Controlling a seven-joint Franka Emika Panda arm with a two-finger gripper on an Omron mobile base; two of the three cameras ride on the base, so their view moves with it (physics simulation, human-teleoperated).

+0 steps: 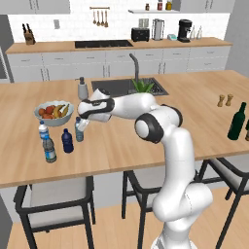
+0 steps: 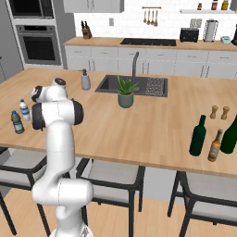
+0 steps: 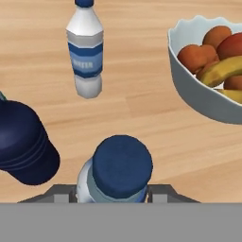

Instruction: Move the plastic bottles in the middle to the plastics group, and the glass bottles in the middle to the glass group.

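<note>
— Wooden island counter (image 1: 146, 141) is running across the kitchen in the left base view. What is the arm doing there?

— It is reaching left, its gripper (image 1: 81, 122) sitting over the pale-blue water bottle (image 1: 79, 130), just beside the fruit bowl (image 1: 53, 113). The navy bottle (image 1: 67, 141) is standing next to it, with the blue-capped white bottle (image 1: 43, 130) and the greyish bottle (image 1: 49, 150) close by. The green wine bottle (image 1: 237, 121) is standing well apart at the right edge.

— And from the right base view?

— The blue-capped white bottle (image 2: 24, 110) and the greyish bottle (image 2: 17, 122) are standing at the far left, beside the arm. The green wine bottle (image 2: 198, 136) is standing far right, near a dark glass bottle (image 2: 230, 134).

— The hand view?

— The blue cap (image 3: 122, 165) is sitting between the fingertips (image 3: 64, 194), which are flanking the bottle's shoulders. Whether they are pressing it, I cannot tell. The navy bottle (image 3: 21, 144) is at left, the fruit bowl (image 3: 198, 90) at upper right.
</note>
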